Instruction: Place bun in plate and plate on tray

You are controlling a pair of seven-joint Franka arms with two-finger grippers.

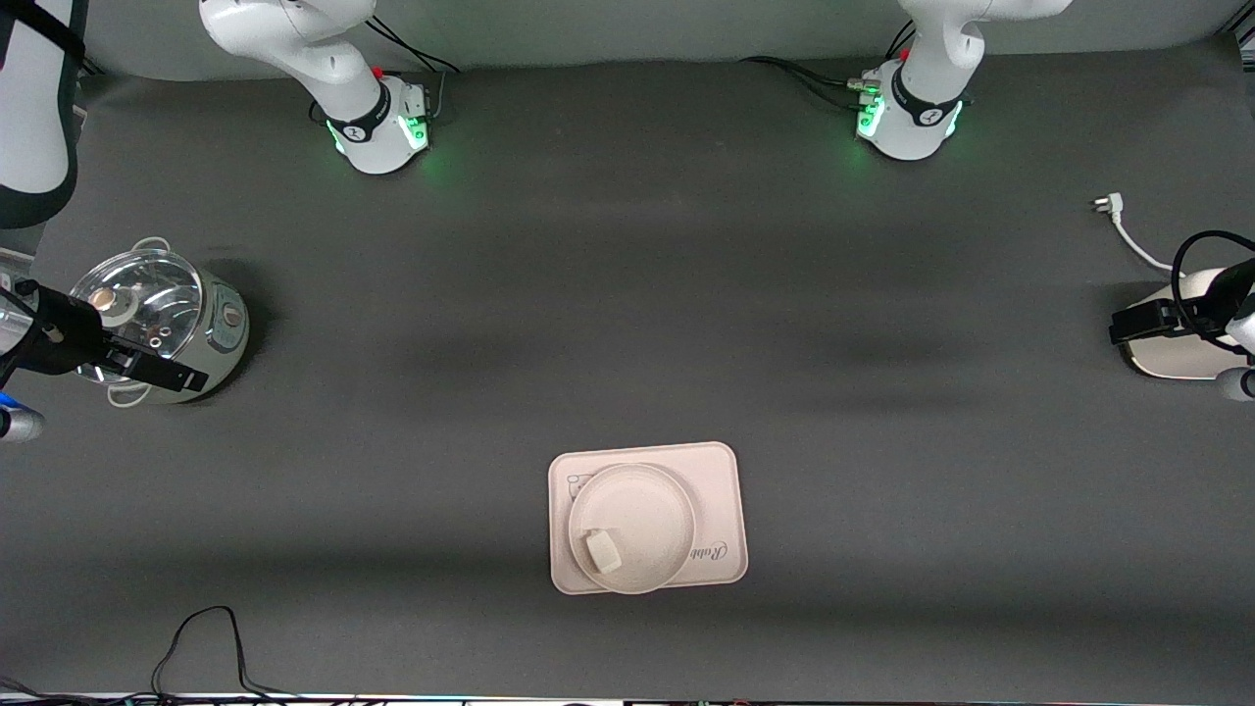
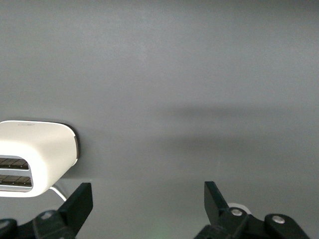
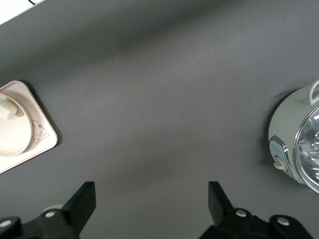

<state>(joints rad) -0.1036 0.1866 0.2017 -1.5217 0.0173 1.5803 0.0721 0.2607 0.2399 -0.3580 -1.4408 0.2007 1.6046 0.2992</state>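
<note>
Both arms parked out at the table ends, nothing held.
Your left gripper (image 2: 147, 201) hangs with its fingers spread wide, and your right gripper (image 3: 152, 201) looks the same, fingers apart and empty.

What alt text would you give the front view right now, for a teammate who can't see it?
The bun lies in the plate, which sits on the tray near the front camera. The left gripper hangs open over a white toaster, the right gripper open over a glass-lidded cooker.
</note>
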